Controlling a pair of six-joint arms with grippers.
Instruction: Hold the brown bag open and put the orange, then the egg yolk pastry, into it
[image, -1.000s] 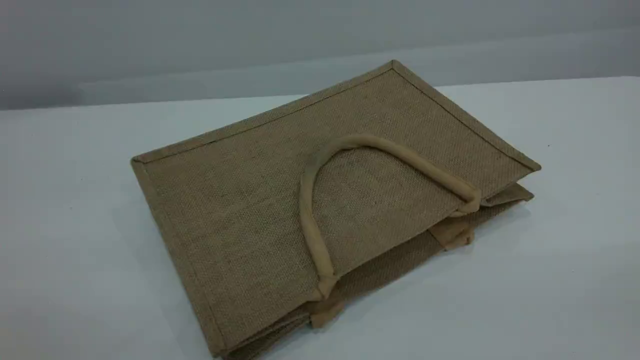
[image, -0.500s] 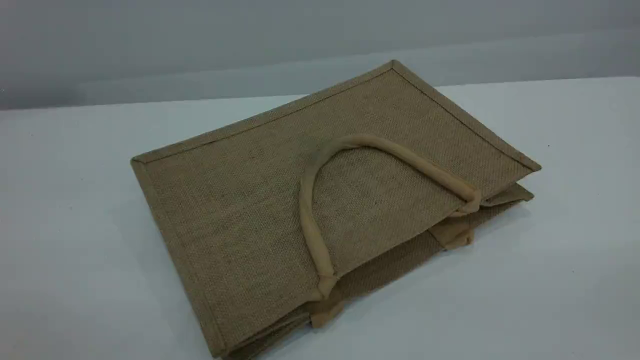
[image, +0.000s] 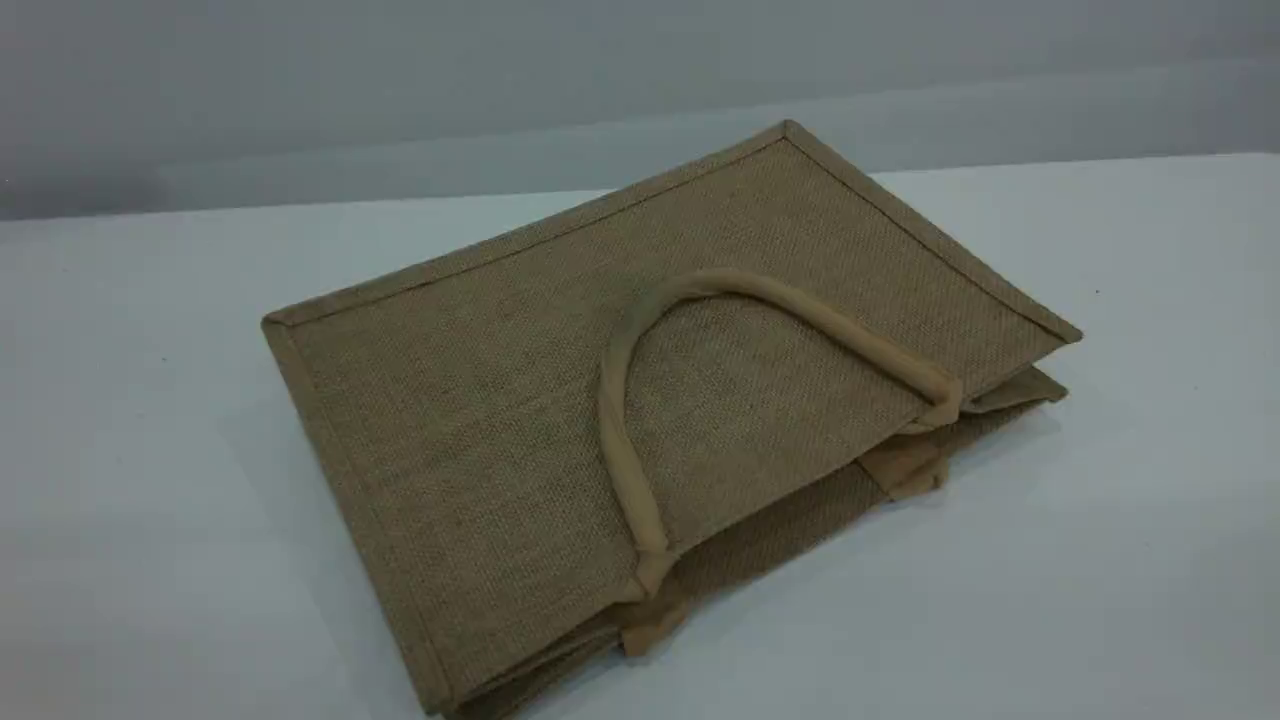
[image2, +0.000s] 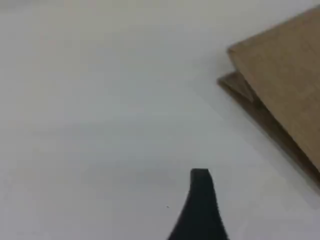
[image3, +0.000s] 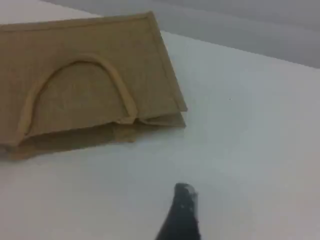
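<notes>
The brown bag lies flat and folded on the white table, its mouth toward the near right. One beige loop handle rests on its upper face. The left wrist view catches a corner of the bag at the right, and one dark fingertip of my left gripper hovers over bare table, well clear of it. In the right wrist view the bag and its handle lie ahead to the left, beyond one dark fingertip of my right gripper. Nothing is at either fingertip. The orange and the egg yolk pastry are out of view.
The white table stretches around the bag on every side. A grey wall runs behind its far edge. Neither arm shows in the scene view.
</notes>
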